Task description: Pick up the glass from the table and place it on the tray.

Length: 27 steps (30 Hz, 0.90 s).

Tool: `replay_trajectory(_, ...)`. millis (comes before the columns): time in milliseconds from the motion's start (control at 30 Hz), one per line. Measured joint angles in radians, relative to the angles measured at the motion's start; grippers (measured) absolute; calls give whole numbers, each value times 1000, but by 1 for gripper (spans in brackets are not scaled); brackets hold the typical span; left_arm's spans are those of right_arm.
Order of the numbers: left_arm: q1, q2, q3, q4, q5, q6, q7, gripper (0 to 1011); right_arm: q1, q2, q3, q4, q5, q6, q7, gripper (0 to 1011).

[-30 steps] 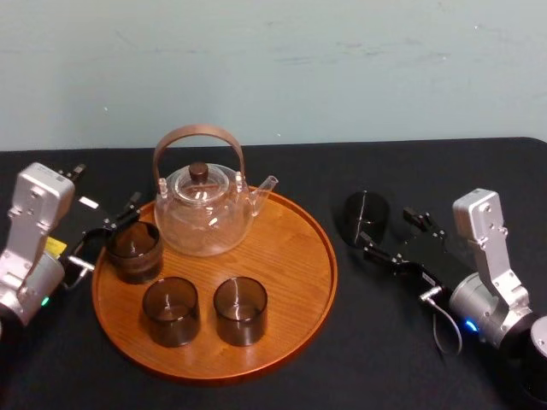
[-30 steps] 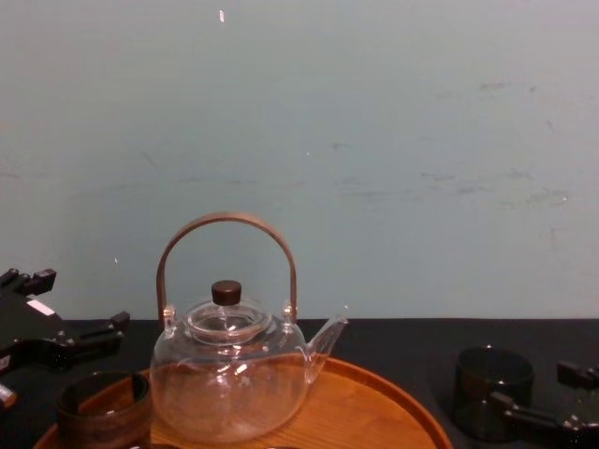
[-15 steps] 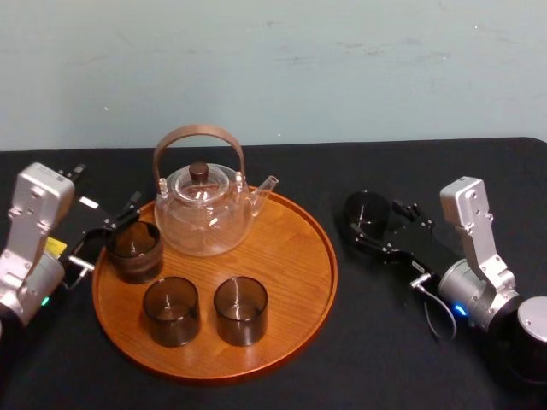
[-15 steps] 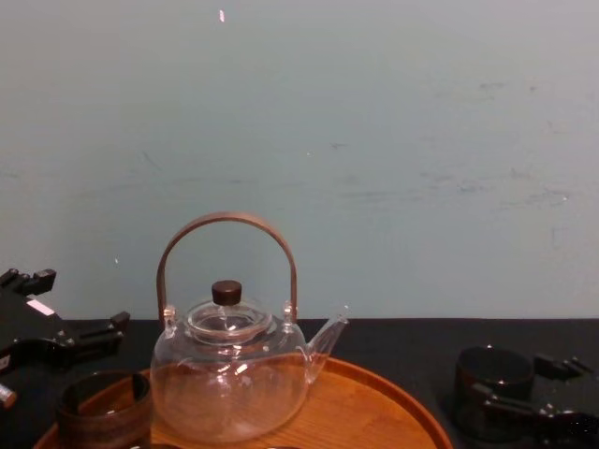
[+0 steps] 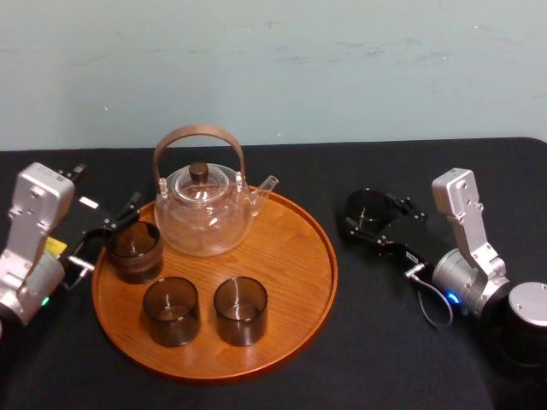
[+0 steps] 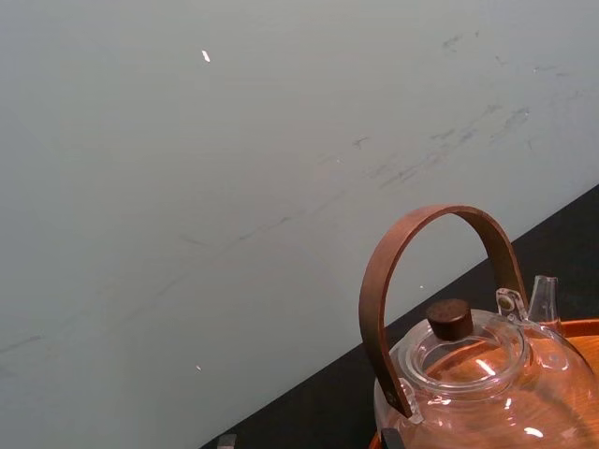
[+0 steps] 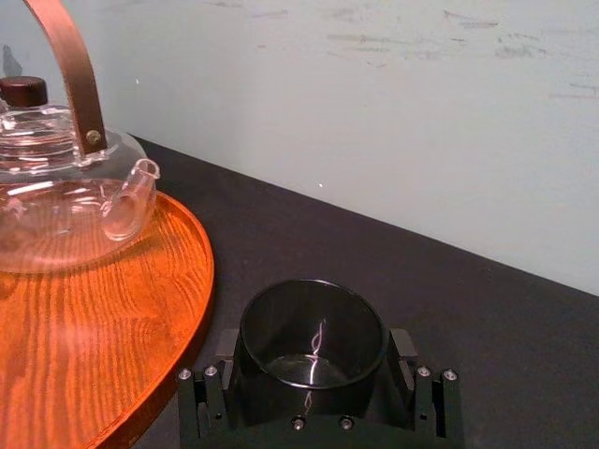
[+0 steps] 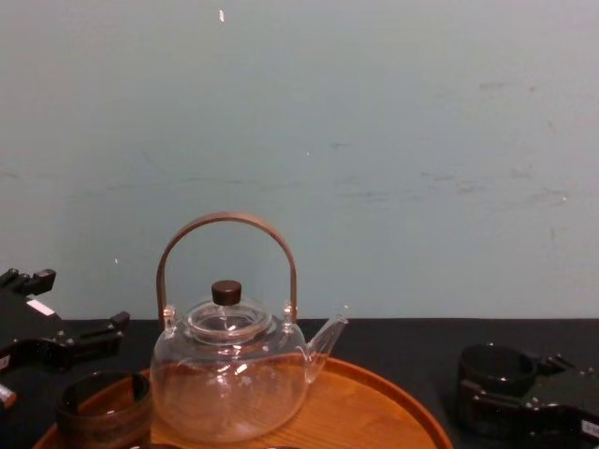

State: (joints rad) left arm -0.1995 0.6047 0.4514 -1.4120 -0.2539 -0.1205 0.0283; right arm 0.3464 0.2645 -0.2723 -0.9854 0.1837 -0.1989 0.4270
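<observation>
Straddling the short smoky-brown glass tumbler (image 7: 313, 329), the right gripper's (image 7: 314, 354) jaws stand spread, unclenched, either side of it. The tumbler sits on the black surface (image 5: 359, 342) just right of the round orange-brown wooden tray (image 5: 291, 256). The left gripper (image 5: 107, 231) rests released at the tray's left rim.

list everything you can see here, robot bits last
glass: 1, dark smoky brown, standing on the table right of the tray
other glasses: 3, dark smoky brown, on the tray's left and front
teapot: 1, clear with brown arched handle and knob, at the tray's back
tray: 1, orange-brown wood, round, at mid table
table: 1, black
wall: 1, pale blue-green, behind the table
left end effector: 1, black, open, at the tray's left rim
right end effector: 1, black, around the glass
</observation>
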Motion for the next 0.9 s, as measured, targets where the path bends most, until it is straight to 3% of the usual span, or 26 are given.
replay_trajectory(267,0,0,0,0,0,0,0,1001,46,-12,-9,72,1,-21,16,1002)
replay_trajectory(633,0,0,0,0,0,0,0,1001,39,-10,-8,61,1,-19,15,999)
replay_trajectory(900,0,0,0,0,0,0,0,1001,36,-9,-7,57,1,-17,13,907)
